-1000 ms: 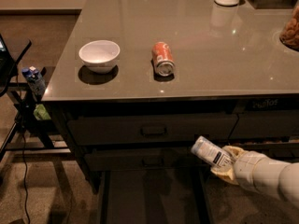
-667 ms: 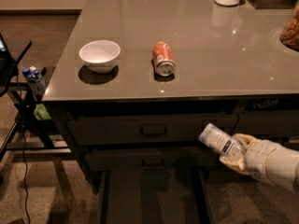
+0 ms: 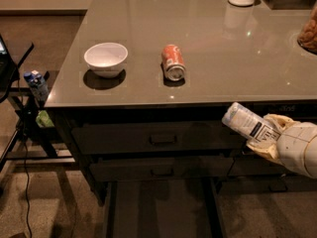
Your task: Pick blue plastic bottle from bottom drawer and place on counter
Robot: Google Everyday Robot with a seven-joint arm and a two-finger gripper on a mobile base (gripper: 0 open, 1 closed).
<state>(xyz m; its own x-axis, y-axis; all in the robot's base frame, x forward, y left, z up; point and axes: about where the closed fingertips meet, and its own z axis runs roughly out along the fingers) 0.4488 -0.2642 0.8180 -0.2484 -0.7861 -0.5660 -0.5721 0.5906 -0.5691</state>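
The blue plastic bottle (image 3: 243,122) has risen in the last second and now hangs tilted above the open bottom drawer (image 3: 158,209), just under the tabletop (image 3: 223,58) edge. The gripper (image 3: 270,135), at the right, seems to have its fingers clamped on the bottle's lower end; only the lift onto the tabletop remains

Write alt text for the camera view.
The gripper holds the blue plastic bottle tilted, at right, just below the counter edge. The bottom drawer is open; a white bowl and a lying orange can are on the counter.
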